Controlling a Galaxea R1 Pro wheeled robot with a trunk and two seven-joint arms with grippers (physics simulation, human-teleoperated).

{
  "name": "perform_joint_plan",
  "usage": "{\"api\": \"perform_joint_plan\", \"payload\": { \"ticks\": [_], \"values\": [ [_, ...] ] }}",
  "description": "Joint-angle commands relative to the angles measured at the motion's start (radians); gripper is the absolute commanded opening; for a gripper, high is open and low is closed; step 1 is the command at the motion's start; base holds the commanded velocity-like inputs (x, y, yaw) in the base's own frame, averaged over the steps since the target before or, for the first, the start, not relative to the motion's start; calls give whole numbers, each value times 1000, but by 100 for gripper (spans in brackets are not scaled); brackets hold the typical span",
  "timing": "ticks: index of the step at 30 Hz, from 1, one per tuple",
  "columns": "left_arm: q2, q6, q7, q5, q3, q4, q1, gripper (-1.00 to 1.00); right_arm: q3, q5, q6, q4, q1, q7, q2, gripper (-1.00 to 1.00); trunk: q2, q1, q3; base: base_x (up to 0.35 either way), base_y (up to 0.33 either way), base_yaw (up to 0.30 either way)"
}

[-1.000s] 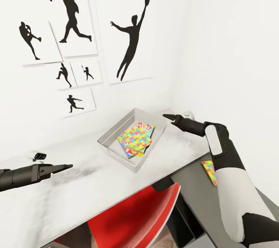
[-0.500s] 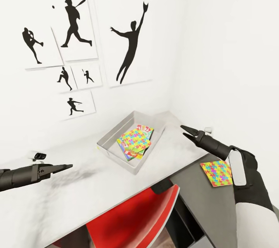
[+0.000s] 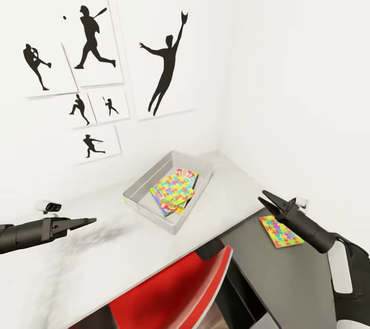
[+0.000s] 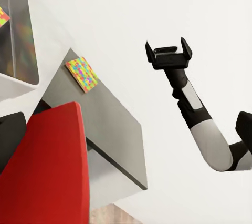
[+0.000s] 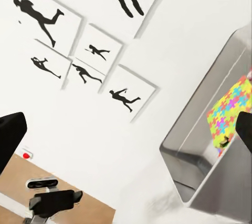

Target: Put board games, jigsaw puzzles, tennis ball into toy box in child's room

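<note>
A: Where do the toys lie?

B: The toy box (image 3: 137, 191) sits on the light grey surface (image 3: 103, 257) near the wall corner. Inside it a jigsaw puzzle (image 3: 173, 187) rests on top of a board game (image 3: 186, 173) with red lettering. A second jigsaw puzzle (image 3: 280, 231) lies flat on the lower dark grey section (image 3: 277, 277), well apart from the box.

A: And the right gripper (image 3: 266, 201)?

B: Its fingers are spread apart, empty, hovering in the air, still well short of that second puzzle.

A: The left gripper (image 3: 90, 221)?

B: Held out level over the light surface, fingers spread wide apart with nothing between them, well apart from the box.

A: Anything else?

B: A red chair (image 3: 174, 293) is tucked under the surface, and ball-player silhouette pictures (image 3: 92, 36) hang on the white wall.
</note>
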Motion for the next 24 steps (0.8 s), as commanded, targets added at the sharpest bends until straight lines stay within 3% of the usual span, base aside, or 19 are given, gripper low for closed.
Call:
{"api": "perform_joint_plan", "payload": {
  "ticks": [1,6,10,15,24],
  "values": [
    [1,11,-4,0,0,0,-1,100,-3,-2,-7,0,12,6,0,100,-2,1,0,0,0,-113],
    [1,11,-4,0,0,0,-1,100,-9,-6,-62,0,82,34,0,100,-2,1,8,0,0,-123],
    [1,11,-4,0,1,0,-1,100,-11,-7,-113,1,133,99,0,100,-2,1,14,0,0,-139],
    [0,11,-4,0,0,0,-1,100,-11,-6,-156,2,156,163,2,100,-2,1,22,0,0,-157],
    [1,11,-4,0,1,0,-1,100,-10,2,-176,5,164,181,14,100,-2,1,32,0,0,-140]
  ]
}}
